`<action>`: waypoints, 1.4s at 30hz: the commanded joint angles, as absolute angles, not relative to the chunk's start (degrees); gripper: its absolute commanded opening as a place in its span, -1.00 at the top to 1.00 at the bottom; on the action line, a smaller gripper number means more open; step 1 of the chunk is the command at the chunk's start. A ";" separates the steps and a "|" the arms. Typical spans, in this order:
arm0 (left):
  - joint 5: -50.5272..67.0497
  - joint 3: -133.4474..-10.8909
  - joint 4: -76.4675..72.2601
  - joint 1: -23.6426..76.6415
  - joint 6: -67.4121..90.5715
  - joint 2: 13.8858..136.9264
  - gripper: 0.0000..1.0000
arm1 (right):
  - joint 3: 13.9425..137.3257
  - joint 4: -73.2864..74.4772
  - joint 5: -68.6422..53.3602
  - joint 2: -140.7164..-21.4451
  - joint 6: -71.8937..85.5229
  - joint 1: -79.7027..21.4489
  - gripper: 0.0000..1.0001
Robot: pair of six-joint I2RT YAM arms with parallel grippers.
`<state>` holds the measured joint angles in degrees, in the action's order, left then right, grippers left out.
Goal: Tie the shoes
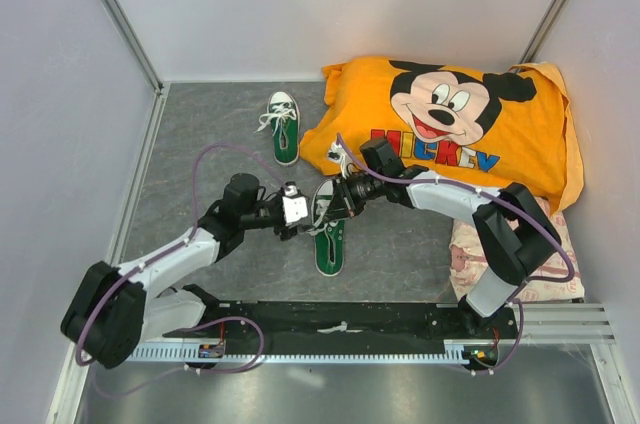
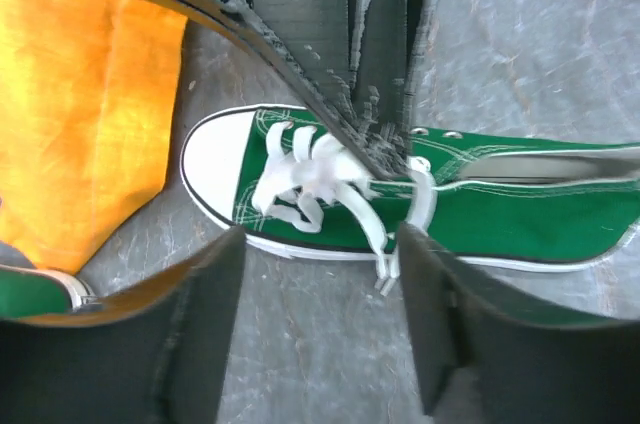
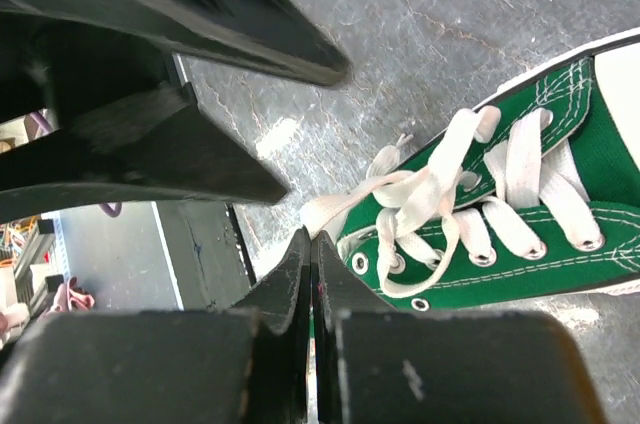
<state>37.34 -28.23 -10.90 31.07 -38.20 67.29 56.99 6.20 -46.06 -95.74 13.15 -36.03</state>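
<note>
You have two green shoes on the bench [image 1: 200, 134]. One shoe [image 1: 329, 244] lies directly under your two claws; the other shoe [image 1: 284, 139] sits well beyond them, beside the single orange pillow [image 1: 450, 134]. Your left claw [image 2: 320, 234] is released, fingers [image 2: 205, 324] apart just beside the first. Your right claw [image 3: 312, 244] is clenched, pinching one white lace [image 3: 350, 202] at its tips.
</note>
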 commanded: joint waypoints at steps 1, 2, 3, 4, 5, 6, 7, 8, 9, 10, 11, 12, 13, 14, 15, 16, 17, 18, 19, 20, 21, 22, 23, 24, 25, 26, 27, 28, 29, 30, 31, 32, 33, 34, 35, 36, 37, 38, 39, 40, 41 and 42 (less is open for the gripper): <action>41.83 -24.09 -15.02 31.03 -37.01 61.97 -0.75 | 55.02 0.44 -46.41 -92.81 15.73 -35.95 1.00; 42.97 -23.82 -15.73 31.03 -36.22 61.79 -0.80 | 54.85 0.35 -46.41 -92.64 16.08 -35.86 1.00; 43.24 -23.56 -17.12 31.11 -35.69 62.05 -0.84 | 54.67 -0.95 -46.41 -92.55 16.26 -35.86 1.00; 43.42 -23.38 -18.10 31.29 -35.07 62.40 -0.93 | 54.41 -1.40 -46.58 -92.55 16.43 -35.77 1.00; 42.90 -23.47 -18.89 31.29 -34.37 63.27 -0.95 | 54.32 -1.49 -46.58 -92.46 16.61 -35.77 1.00; 42.63 -23.55 -19.59 31.46 -33.76 64.06 -0.96 | 54.23 -1.67 -46.50 -92.29 16.61 -35.77 1.00; 42.63 -23.64 -21.86 31.46 -32.53 64.59 -0.97 | 53.79 -2.10 -46.41 -92.02 16.79 -35.86 1.00; 43.24 -23.99 -22.49 31.46 -32.00 65.12 -0.97 | 53.53 -2.46 -46.32 -92.02 17.14 -35.69 1.00; 43.85 -24.43 -23.02 31.46 -31.73 66.43 -0.97 | 53.26 -2.81 -46.32 -91.85 17.40 -35.77 1.00; 44.29 -24.69 -23.55 31.64 -31.38 66.97 -0.97 | 52.91 -3.33 -46.32 -91.76 17.49 -35.68 1.00; 44.64 -24.87 -24.08 31.99 -31.20 67.49 -0.97 | 52.82 -3.43 -46.32 -91.67 17.58 -35.77 1.00; 44.74 -25.22 -24.60 32.08 -31.11 68.46 -0.90 | 52.74 -3.60 -46.23 -91.50 17.75 -35.77 1.00; 44.91 -25.49 -24.70 32.34 -31.11 69.08 -0.86 | 52.56 -3.78 -46.23 -91.41 17.75 -35.77 1.00; 45.26 -25.92 -24.70 32.52 -31.11 69.60 -0.82 | 52.30 -4.04 -46.23 -91.23 17.93 -35.86 1.00; 45.44 -26.54 -24.70 32.52 -31.11 70.04 -0.71 | 52.12 -4.30 -46.14 -91.06 18.19 -35.69 1.00; 45.70 -26.89 -24.70 32.61 -31.11 71.27 -0.66 | 51.77 -4.83 -46.14 -91.05 18.37 -35.77 1.00; 46.05 -27.16 -24.70 32.61 -31.20 71.71 -0.59 | 51.68 -4.92 -46.14 -90.97 18.46 -35.68 1.00; 46.05 -27.85 -24.61 32.69 -31.20 72.07 -0.50 | 51.59 -5.18 -46.23 -90.97 18.54 -35.77 1.00; 46.05 -28.12 -24.61 32.70 -31.11 72.85 -0.47 | 51.42 -5.45 -46.14 -90.79 18.72 -35.77 1.00; 46.23 -28.39 -24.70 32.70 -30.94 73.12 -0.45 | 51.24 -5.71 -46.14 -90.79 18.81 -35.60 1.00; 46.14 -28.65 -24.96 32.70 -30.76 73.39 -0.43 | 50.98 -6.23 -46.14 -90.79 18.98 -35.68 1.00; 46.06 -28.74 -25.31 32.87 -30.33 73.56 -0.43 | 50.98 -6.33 -46.23 -90.88 19.16 -35.60 1.00; 46.23 -28.74 -25.49 32.78 -30.24 73.74 -0.42 | 50.98 -6.42 -46.23 -90.97 19.33 -35.60 1.00; 46.40 -28.74 -25.58 32.87 -30.23 73.83 -0.41 | 50.89 -6.68 -46.23 -90.88 19.34 -35.60 1.00; 46.49 -28.65 -25.66 32.87 -30.32 73.92 -0.39 | 50.80 -6.94 -46.14 -90.88 19.60 -35.68 1.00; 46.58 -28.65 -25.66 32.87 -30.15 74.00 -0.37 | 50.71 -7.20 -46.06 -90.79 19.86 -35.68 1.00; 46.58 -28.65 -25.66 32.87 -30.06 74.00 -0.35 | 50.63 -7.64 -45.97 -90.70 20.12 -35.68 1.00; 46.67 -28.57 -25.66 32.87 -29.80 73.92 -0.34 | 50.45 -7.99 -45.97 -90.79 20.21 -35.68 1.00; 46.58 -28.65 -25.66 32.87 -29.45 73.92 -0.34 | 50.28 -8.26 -45.79 -90.62 20.56 -35.68 1.00; 46.67 -28.74 -25.75 32.96 -29.27 74.00 -0.34 | 50.19 -9.04 -45.70 -90.53 20.83 -35.68 1.00; 46.67 -28.65 -25.75 32.96 -28.83 74.00 -0.34 | 49.84 -9.57 -45.70 -90.61 21.09 -35.60 1.00; 46.41 -28.83 -25.75 33.05 -28.22 74.18 -0.32 | 49.75 -10.02 -45.70 -90.44 21.62 -35.60 1.00; 46.15 -29.00 -25.75 33.05 -27.60 74.44 -0.23 | 49.57 -10.72 -45.70 -90.53 21.88 -35.68 1.00; 45.79 -29.09 -25.66 33.05 -26.55 74.53 -0.18 | 49.40 -11.07 -45.70 -90.44 22.15 -35.60 1.00; 45.27 -29.09 -25.66 33.05 -26.37 74.53 -0.15 | 49.39 -11.16 -45.62 -90.44 22.15 -35.60 1.00; 44.92 -28.92 -25.66 33.05 -26.28 74.53 -0.10 | 49.31 -11.25 -45.79 -90.44 22.24 -35.60 1.00; 44.56 -28.92 -25.66 33.05 -26.28 74.62 -0.10 | 49.22 -11.25 -45.79 -90.44 22.32 -35.60 1.00; 43.78 -28.92 -25.32 33.05 -26.45 74.71 -0.07 | 49.13 -11.42 -45.88 -90.44 22.41 -35.60 1.00; 43.42 -29.00 -24.96 33.05 -26.46 74.79 0.03 | 49.04 -11.60 -46.05 -90.35 22.50 -35.60 1.00; 42.98 -29.09 -24.44 33.05 -26.80 75.06 0.10 | 48.96 -11.69 -46.05 -90.35 22.59 -35.51 1.00; 41.67 -29.27 -24.43 33.05 -26.72 75.23 0.14 | 48.96 -11.78 -46.14 -90.26 22.59 -35.51 1.00; 41.31 -29.35 -24.35 33.05 -26.72 75.41 0.23 | 48.96 -12.13 -46.14 -90.35 22.67 -35.42 1.00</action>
